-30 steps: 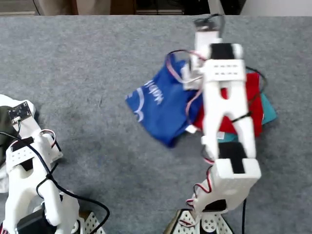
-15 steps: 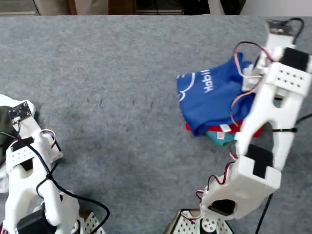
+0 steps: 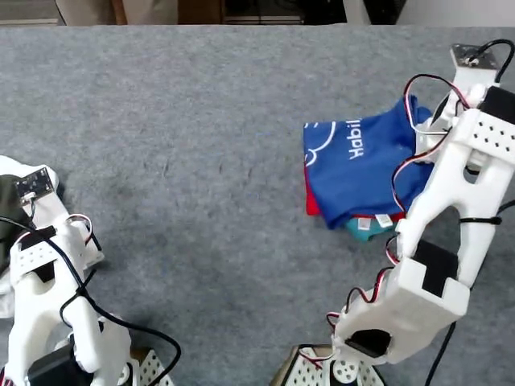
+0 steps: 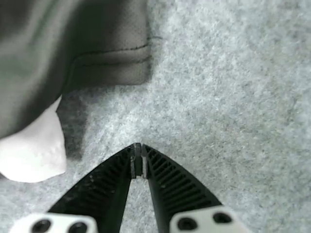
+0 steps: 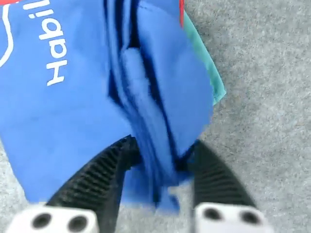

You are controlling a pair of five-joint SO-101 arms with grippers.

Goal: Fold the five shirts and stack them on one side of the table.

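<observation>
Blue shirt (image 3: 358, 169) has shifted right since a second ago, from the middle of the counter (image 3: 201, 121) onto the red shirt (image 3: 310, 201) and teal shirt (image 3: 366, 229) at the right side; the right arm swung with it. Right tool (image 5: 160, 150) is opening on a bunched fold of the blue shirt's edge. The shirt lies roughly folded, white lettering up, red and teal edges peeking out beneath. Left tool (image 4: 137, 160) is clenched, tips touching, holding nothing, over bare counter near a dark shirt (image 4: 58, 53) and a white shirt (image 4: 34, 150).
</observation>
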